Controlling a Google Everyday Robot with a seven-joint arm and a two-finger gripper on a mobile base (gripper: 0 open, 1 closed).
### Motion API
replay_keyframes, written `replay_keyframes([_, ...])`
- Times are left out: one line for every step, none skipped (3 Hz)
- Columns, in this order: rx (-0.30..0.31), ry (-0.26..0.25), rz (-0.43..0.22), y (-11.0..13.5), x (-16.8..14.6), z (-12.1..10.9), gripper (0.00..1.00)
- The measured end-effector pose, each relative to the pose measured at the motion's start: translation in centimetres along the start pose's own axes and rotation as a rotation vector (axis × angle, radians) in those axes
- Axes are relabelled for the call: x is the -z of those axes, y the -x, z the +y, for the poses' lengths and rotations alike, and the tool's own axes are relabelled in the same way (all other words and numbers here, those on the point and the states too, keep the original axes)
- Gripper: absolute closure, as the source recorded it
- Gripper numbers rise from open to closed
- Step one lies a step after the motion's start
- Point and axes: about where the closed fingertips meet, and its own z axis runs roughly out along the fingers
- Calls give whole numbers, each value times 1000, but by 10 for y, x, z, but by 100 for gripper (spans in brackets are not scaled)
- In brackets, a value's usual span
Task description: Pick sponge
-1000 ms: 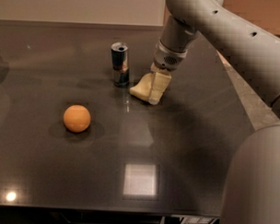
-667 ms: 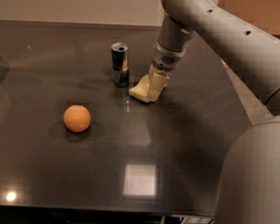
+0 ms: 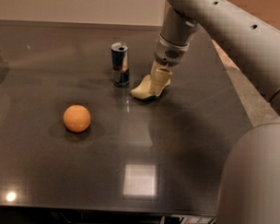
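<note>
The pale yellow sponge [image 3: 141, 91] is squeezed between my gripper's fingers at the dark table [image 3: 185, 134], just right of the can. My gripper [image 3: 160, 83] comes straight down from the arm above and sits on the sponge's right end, covering that part. The sponge's left end sticks out towards the can and rests on the table.
A dark drinks can [image 3: 119, 64] stands upright close to the left of the sponge. A round orange ball [image 3: 77, 118] sits further front left. The table's right edge [image 3: 233, 85] runs close behind the arm. My arm's large link [image 3: 252, 182] fills the lower right.
My gripper has closed on the sponge. The sponge, can and ball have stayed in place.
</note>
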Motion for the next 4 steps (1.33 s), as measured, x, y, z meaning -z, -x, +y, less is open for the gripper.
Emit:
replay_keyframes([28,-10,-16,2,26,4,100])
replay_keyframes([75,-31,-41,9,59,8,100])
replay_keyframes([134,-50,-62,21,91,13,100])
replay_keyframes([185,-90,-102,33,121,12,100])
